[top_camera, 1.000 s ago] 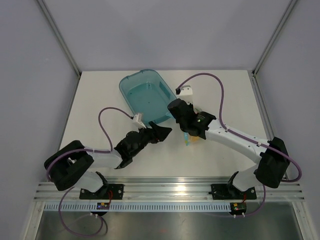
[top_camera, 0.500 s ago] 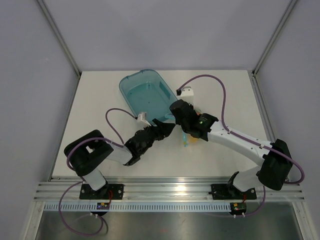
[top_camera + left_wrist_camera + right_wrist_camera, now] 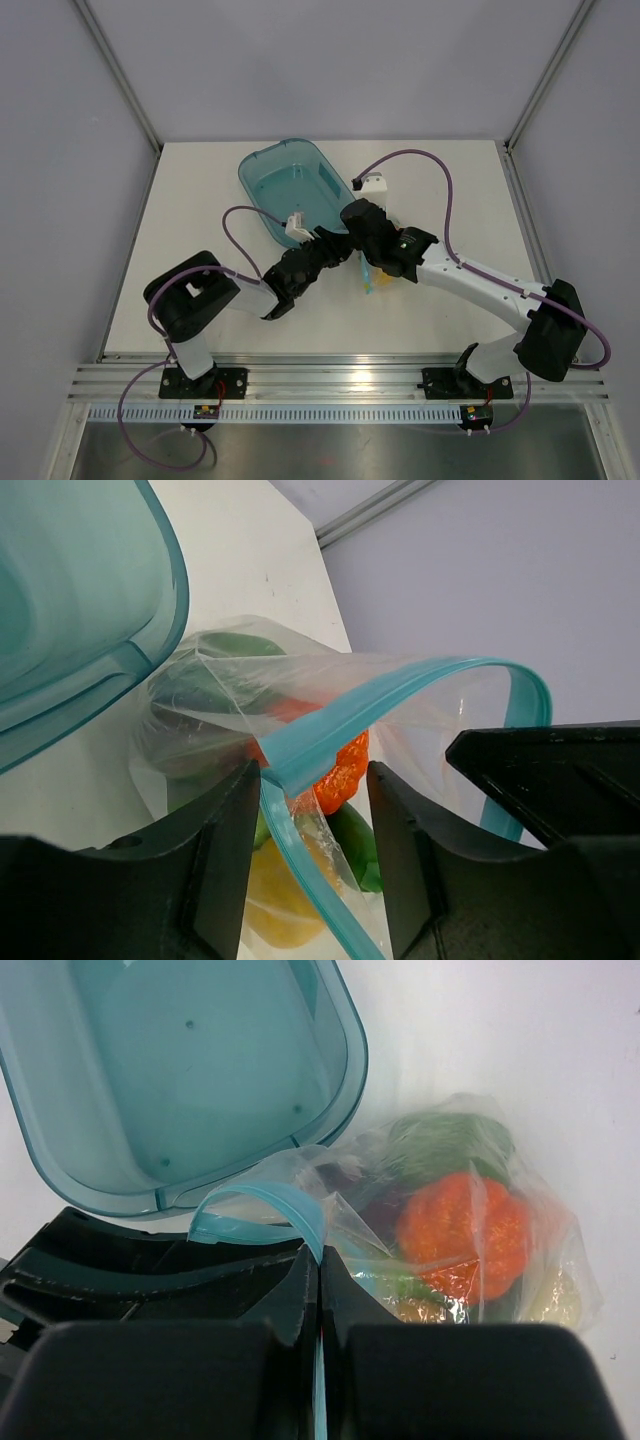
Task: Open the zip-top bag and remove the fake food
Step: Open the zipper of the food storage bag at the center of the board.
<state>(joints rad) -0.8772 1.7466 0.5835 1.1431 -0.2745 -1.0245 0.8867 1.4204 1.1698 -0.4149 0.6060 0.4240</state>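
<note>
My two arms meet in the middle of the table (image 3: 200,200), just in front of the blue-green tub (image 3: 290,190).

My left arm bends at the elbow and reaches forward and to the right. My left gripper (image 3: 313,810) is partly open. The blue zip strip (image 3: 330,725) of the zip-top bag (image 3: 230,670) runs through the gap between my two left fingers. It is close to one finger, and there is room on the other side. These fingers are not squeezing it.

My right arm stretches a long way to the left, well above the table. My right gripper (image 3: 318,1270) is pressed tight shut, and it pinches the other side of the zip strip. The strip curves up in a loop, so the bag's mouth is a little open.

The bag lies on the table right beside the tub's rim. The fake food (image 3: 462,1222) is inside it. I can see an orange piece, green pieces and a yellow piece through the plastic.
</note>
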